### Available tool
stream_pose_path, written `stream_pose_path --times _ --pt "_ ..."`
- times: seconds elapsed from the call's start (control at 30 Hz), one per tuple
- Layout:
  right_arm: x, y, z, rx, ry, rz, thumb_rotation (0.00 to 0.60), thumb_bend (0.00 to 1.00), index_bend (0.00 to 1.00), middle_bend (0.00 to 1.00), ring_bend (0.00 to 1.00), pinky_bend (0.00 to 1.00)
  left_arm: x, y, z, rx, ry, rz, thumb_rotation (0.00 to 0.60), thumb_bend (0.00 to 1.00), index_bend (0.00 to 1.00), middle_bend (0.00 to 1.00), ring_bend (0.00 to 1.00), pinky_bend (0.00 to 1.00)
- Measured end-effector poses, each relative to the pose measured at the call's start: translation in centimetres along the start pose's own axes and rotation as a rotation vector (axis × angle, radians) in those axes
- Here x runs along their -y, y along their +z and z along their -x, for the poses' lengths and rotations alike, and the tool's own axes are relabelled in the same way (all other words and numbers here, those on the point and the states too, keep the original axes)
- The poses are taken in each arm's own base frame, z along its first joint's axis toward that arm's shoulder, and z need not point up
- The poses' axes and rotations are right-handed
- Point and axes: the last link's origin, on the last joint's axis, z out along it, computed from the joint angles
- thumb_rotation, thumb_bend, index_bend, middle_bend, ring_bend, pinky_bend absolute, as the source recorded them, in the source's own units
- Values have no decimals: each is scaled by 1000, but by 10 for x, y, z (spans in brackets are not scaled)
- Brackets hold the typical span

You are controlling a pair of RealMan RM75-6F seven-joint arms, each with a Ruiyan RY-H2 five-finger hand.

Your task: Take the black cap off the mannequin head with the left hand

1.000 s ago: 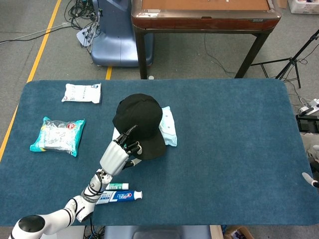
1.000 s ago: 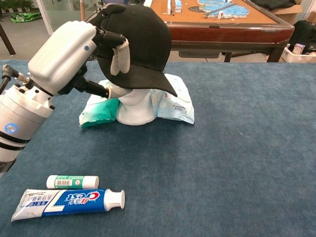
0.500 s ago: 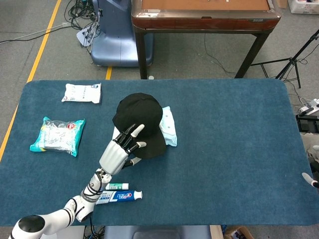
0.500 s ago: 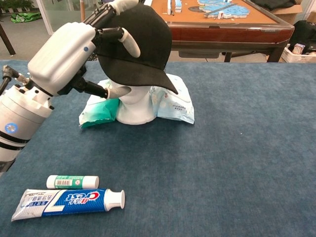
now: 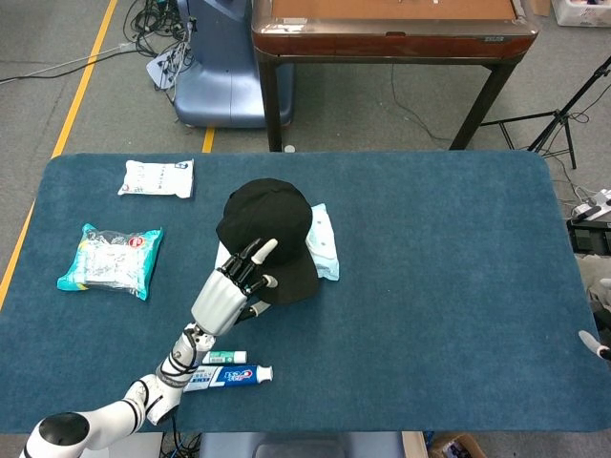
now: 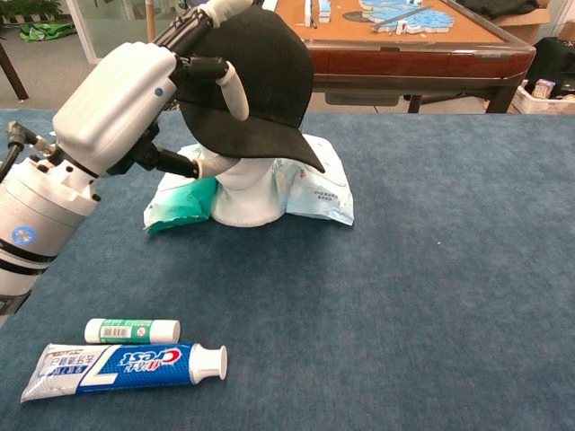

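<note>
The black cap (image 6: 256,81) sits on the white mannequin head (image 6: 241,193), brim pointing to the right of the chest view and tipped downward, near the middle of the blue table (image 5: 439,286). The left hand (image 6: 126,103) is pressed against the cap's side: its fingers (image 6: 229,88) lie spread over the crown while the thumb reaches in under the rim beside the mannequin head, so the cap's edge lies between them. A wipes packet (image 6: 310,189) lies behind the mannequin. A Crest toothpaste tube (image 6: 121,368) and a small tube (image 6: 132,330) lie close together nearer the robot. The right hand is barely in sight, at the right edge of the head view.
</note>
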Motion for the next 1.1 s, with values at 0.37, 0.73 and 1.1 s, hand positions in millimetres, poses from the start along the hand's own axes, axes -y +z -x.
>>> stream_pose_path --times 0.37,0.73,1.1 --pt "0 0 0 0 1 0 600 0 290 319 192 379 0 -1 1 13 3 -8 600 259 548 0 0 97" --pt "0 1 0 1 -1 1 600 0 290 319 192 379 4 -5 0 24 13 -28 600 297 560 0 0 97" --pt "1 1 1 4 -4 0 600 0 290 319 192 379 13 -13 -8 22 16 -54 600 327 560 0 0 97"
